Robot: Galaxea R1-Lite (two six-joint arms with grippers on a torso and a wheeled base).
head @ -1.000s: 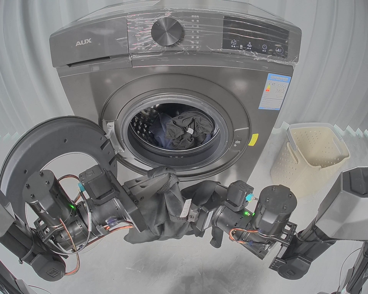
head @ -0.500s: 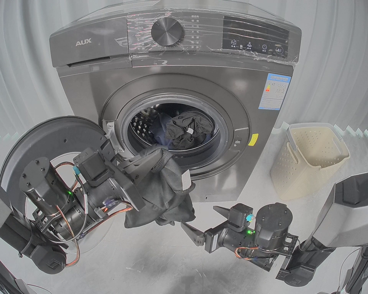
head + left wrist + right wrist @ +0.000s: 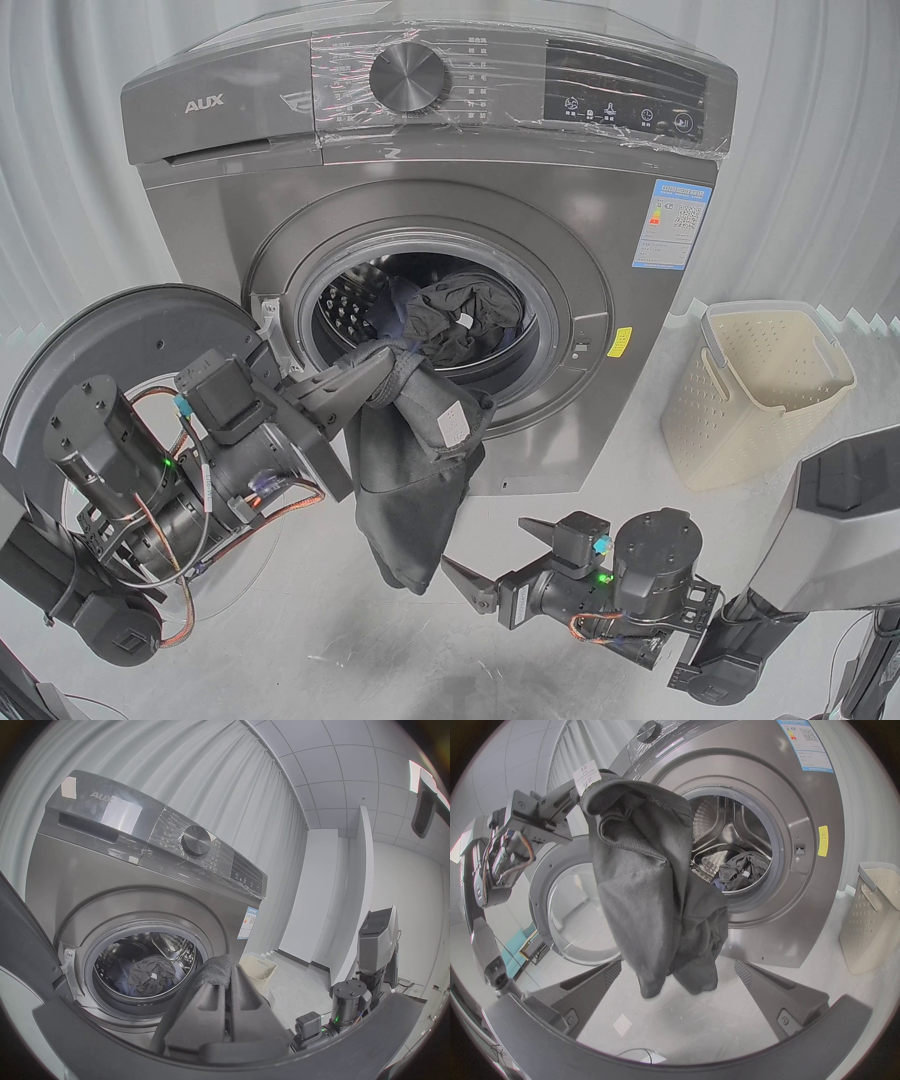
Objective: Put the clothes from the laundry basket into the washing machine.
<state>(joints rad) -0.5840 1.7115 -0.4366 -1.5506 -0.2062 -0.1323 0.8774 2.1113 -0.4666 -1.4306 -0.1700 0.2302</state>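
The left gripper has come up and inward over the last half second, from under the door ring to the rim of the drum mouth at about 7 o'clock. The dark garment it carries now hangs long and straight toward 6 o'clock instead of sitting bunched. The right gripper has sunk a little lower since then. It is clear of the cloth, which lay against it 1 second ago. The left gripper's fingers are pressed together on the garment's top fold, and the cloth bulges out over them. That fold sits right at the lip of the opening, though I can't tell whether it touches the seal. A white label shows on the cloth just below the fold, and all the rest dangles outside the washing machine, in front of its lower panel. The right gripper holds nothing. Its 2 fingers are spread wide, just beside the garment's lower tip at 3 o'clock and apart from it. Inside the drum lies a dark pile of clothes. The round door stands swung fully open at 8 o'clock of the drum mouth. The cream laundry basket stands on the floor at 4 o'clock, well apart from both grippers.
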